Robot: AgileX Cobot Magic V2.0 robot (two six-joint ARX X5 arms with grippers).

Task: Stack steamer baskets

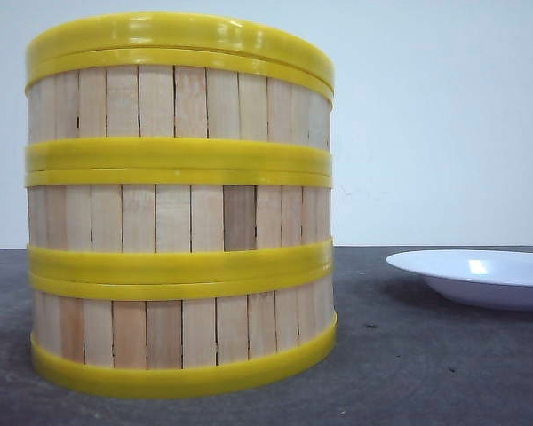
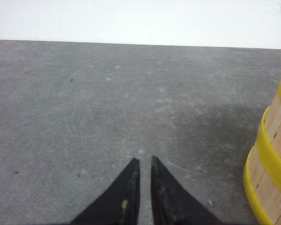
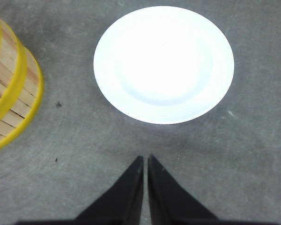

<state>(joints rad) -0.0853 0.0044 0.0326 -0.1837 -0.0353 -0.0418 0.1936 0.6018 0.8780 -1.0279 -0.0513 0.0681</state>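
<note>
The steamer baskets point(image 1: 179, 204) stand stacked three high on my table point(image 1: 426, 364), the white plate point(image 1: 480, 277) cut off to their right; my left gripper point(image 2: 144, 165) and right gripper point(image 3: 145, 161) both hang empty, tips almost together

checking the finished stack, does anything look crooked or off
The stack of three slatted wooden steamer baskets with yellow rims stands nearly straight, but the rims at the lower joint look slightly slanted. The white round plate sits empty beside it.
</note>
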